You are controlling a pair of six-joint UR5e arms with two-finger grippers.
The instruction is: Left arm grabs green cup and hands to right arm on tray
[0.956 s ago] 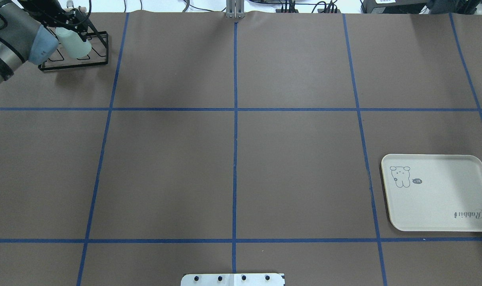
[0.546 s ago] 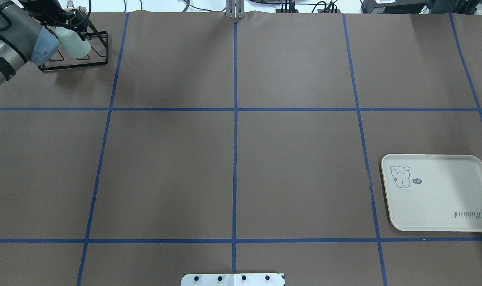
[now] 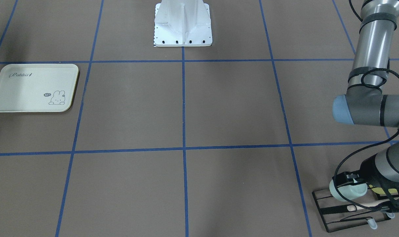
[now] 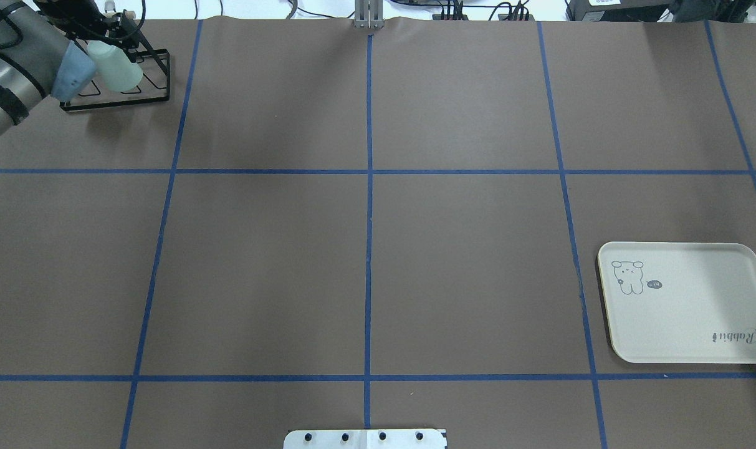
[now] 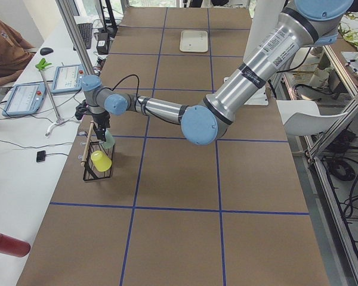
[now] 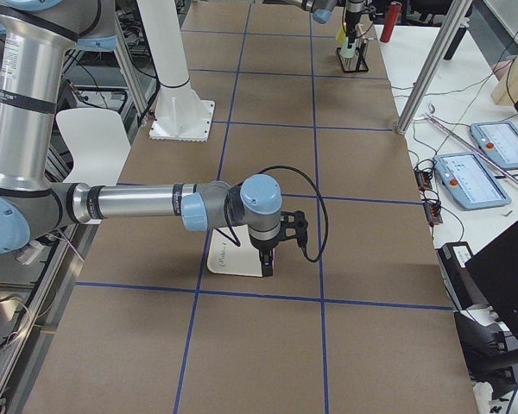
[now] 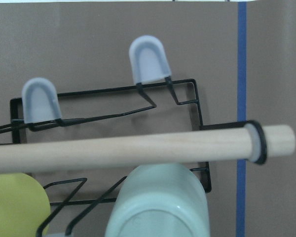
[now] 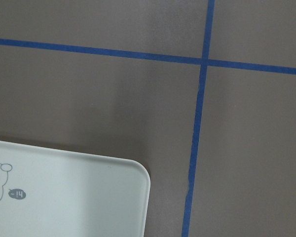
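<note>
The pale green cup [image 4: 117, 67] hangs tilted on the black wire rack [image 4: 153, 95] at the table's far left corner. My left gripper [image 3: 350, 181] is open by it near its base. The left wrist view shows the cup's base [image 7: 158, 207] close up, under the rack's wooden rod [image 7: 138, 148]. The cream tray [image 4: 683, 312] lies at the near right. My right gripper [image 6: 268, 266] hovers over the tray's corner [image 8: 113, 192]. It shows only in the exterior right view, so I cannot tell whether it is open or shut.
A yellow cup [image 3: 378, 190] sits on the rack beside the green one; it also shows in the left wrist view [image 7: 15, 207]. Grey-capped rack pegs [image 7: 148, 59] stand behind the rod. The robot's white base plate [image 3: 183, 23] is at mid table edge.
The left arm has barely moved, and the green cup has stayed in place. The tray has not moved.
</note>
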